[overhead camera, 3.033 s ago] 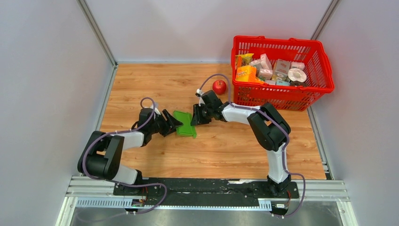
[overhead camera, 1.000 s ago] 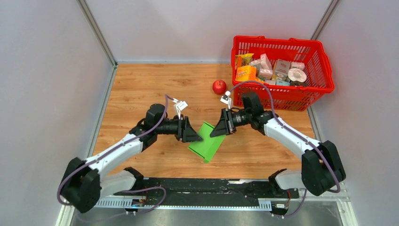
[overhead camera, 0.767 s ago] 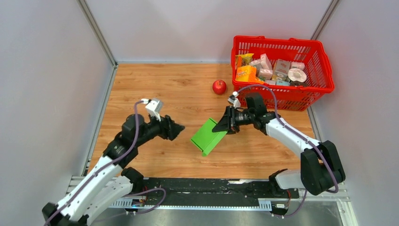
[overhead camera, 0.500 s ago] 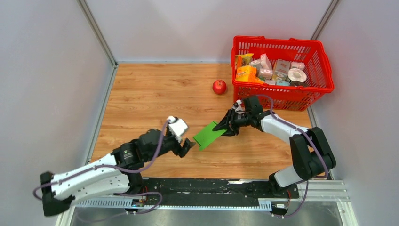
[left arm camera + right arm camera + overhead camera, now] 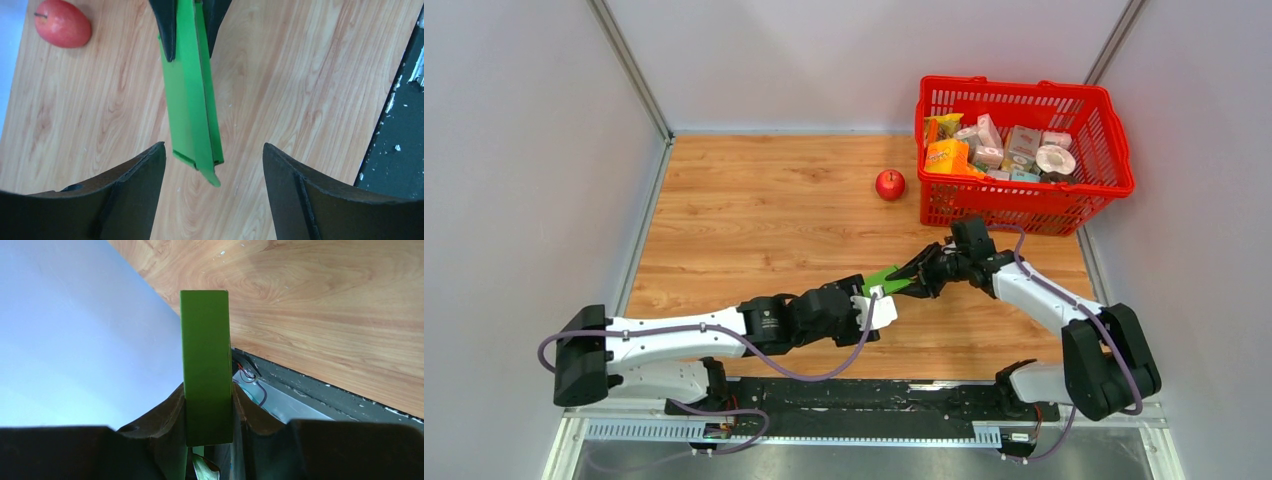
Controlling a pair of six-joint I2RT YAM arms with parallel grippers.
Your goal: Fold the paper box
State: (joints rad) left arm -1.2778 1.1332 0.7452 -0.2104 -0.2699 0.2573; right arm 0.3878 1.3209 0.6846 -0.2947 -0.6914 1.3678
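Observation:
The paper box (image 5: 883, 278) is bright green and folded into shape, held edge-on above the wooden table. My right gripper (image 5: 913, 281) is shut on its right end; in the right wrist view the box (image 5: 206, 360) stands clamped between the fingers (image 5: 170, 410) of that gripper (image 5: 207, 390). My left gripper (image 5: 864, 297) is open, facing the box's free end. In the left wrist view the box (image 5: 192, 100) hangs between and just beyond the wide-open left gripper (image 5: 213, 150), touching neither finger (image 5: 125, 195). The right gripper's fingertips (image 5: 167, 25) pinch its far end.
A red apple (image 5: 889, 184) lies on the table at the back, also in the left wrist view (image 5: 62, 23). A red basket (image 5: 1024, 88) with several small packages stands at the back right. The black base rail (image 5: 864, 395) runs along the near edge.
My left arm let go of the box, rose and stretched right to face its free end. My right gripper kept hold and turned the box edge-on, shifting it slightly right.

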